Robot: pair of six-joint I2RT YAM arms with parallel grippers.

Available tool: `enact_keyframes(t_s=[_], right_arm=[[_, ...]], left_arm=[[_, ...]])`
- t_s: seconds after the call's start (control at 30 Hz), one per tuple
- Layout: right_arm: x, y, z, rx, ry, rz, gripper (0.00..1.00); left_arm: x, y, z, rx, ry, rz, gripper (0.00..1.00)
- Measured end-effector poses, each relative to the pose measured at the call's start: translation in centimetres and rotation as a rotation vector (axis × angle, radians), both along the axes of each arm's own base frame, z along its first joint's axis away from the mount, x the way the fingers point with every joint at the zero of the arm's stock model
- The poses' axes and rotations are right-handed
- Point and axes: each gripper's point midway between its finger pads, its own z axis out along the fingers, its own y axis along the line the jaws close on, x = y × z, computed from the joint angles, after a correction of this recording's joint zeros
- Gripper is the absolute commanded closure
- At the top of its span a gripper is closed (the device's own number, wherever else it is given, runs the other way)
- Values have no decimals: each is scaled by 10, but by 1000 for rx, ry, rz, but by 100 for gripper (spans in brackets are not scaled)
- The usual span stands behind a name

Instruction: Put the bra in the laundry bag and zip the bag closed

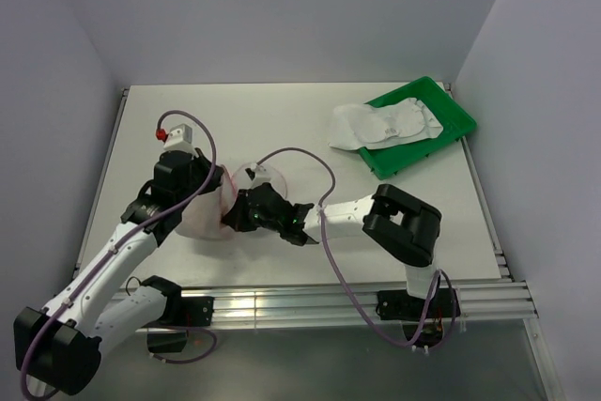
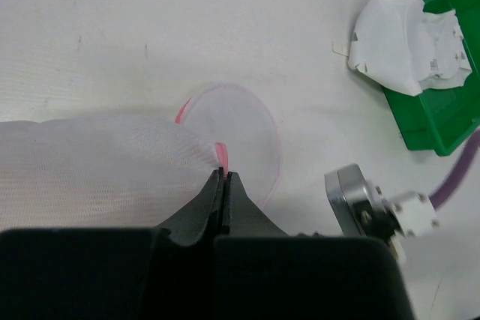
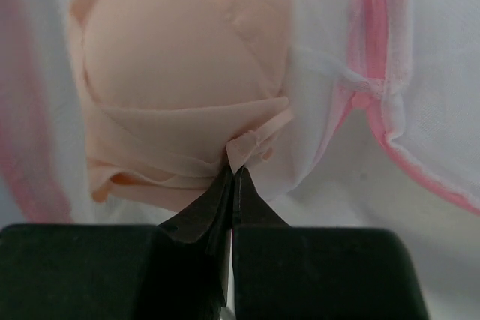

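Note:
The laundry bag (image 1: 200, 218) is a white mesh pouch with a pink zipper rim, lying at the table's front left. My left gripper (image 1: 216, 196) is shut on the pink rim (image 2: 222, 157) of the bag (image 2: 90, 166); the bag's round flap (image 2: 241, 127) lies open on the table. My right gripper (image 1: 240, 212) reaches left into the bag's mouth. It is shut (image 3: 235, 171) on a folded edge of the peach bra (image 3: 180, 58), which sits inside the mesh, with the pink rim (image 3: 358, 91) to its right.
A green plastic tray (image 1: 449, 129) stands at the back right with white padded garments (image 1: 380, 124) lying in it and spilling over its left edge; it also shows in the left wrist view (image 2: 442, 121). The right arm's wrist (image 2: 367, 201) is close beside the left gripper.

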Motion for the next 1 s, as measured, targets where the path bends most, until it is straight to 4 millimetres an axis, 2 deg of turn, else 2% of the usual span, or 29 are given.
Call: enact_keyframes(t_s=[0.1, 0.23, 0.27, 0.37, 0.43, 0.47, 0.53, 0.57, 0.67, 0.7, 0.8, 0.9, 1.0], right_arm=[[-8, 13, 7, 39, 8, -18, 94], [-2, 19, 20, 79, -7, -57, 89], [0, 20, 23, 84, -11, -62, 88], [5, 22, 28, 96, -15, -70, 83], [8, 25, 26, 89, -15, -71, 80], [9, 28, 25, 84, -15, -69, 78], [10, 31, 20, 70, -14, -62, 70], [10, 31, 18, 62, -15, -60, 57], [11, 26, 11, 26, -20, -50, 40], [11, 25, 10, 15, -24, -45, 30], [14, 14, 8, -32, -44, -26, 14], [15, 1, 20, -64, -81, -5, 11], [17, -10, 49, -56, -139, 15, 11]], left_arm=[[7, 4, -4, 6, 12, 20, 100], [7, 11, -12, 20, 30, 45, 94], [7, 13, -13, 23, 30, 52, 83], [1, 22, -19, 41, 44, 91, 65], [0, 28, -20, 50, 48, 117, 57], [-1, 30, -21, 54, 49, 129, 48], [-1, 34, -23, 62, 60, 147, 42], [-2, 34, -25, 64, 67, 151, 36], [-6, 36, -25, 71, 80, 153, 28], [-7, 37, -22, 69, 76, 153, 28], [-10, 38, -1, 49, 30, 154, 26], [-14, 40, 31, 21, -46, 154, 25], [-19, 43, 57, 0, -112, 152, 23]])
